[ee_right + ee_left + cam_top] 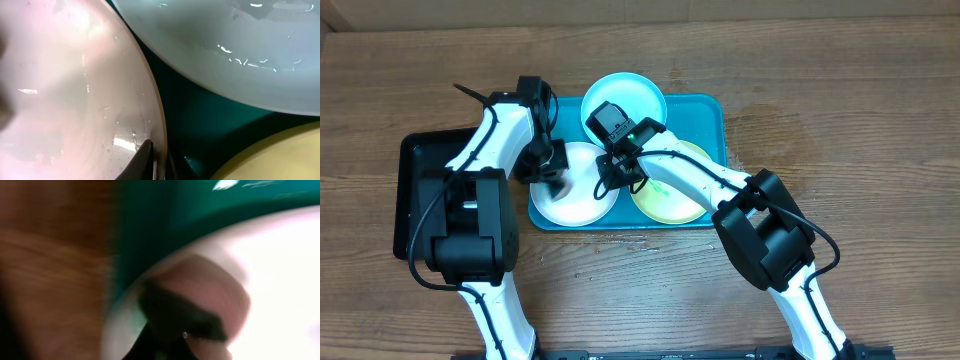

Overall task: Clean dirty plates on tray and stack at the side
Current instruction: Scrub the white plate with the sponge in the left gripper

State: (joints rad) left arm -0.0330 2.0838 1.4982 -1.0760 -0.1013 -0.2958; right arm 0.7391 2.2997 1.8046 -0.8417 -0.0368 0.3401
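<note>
Overhead, the left arm bends forward beside the black tray (415,190), its left tool (554,172) dipping over the left edge of the white plate (582,202). Blur in the left wrist view hides whether it is open or closed. Three smooth round plastic plates lie in the teal tray (708,110) on the wood-grain counter (860,120): white front-left, light blue plate (638,95) behind, yellow-green plate (675,202) right. The right arm reaches left, its right tool (620,178) at the white rim; one dark fingertip (144,157) touches it, and I cannot tell whether it grips.

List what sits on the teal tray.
White plate, light blue plate and yellow-green plate sit on the tray. The left arm and right arm hide parts of them.
</note>
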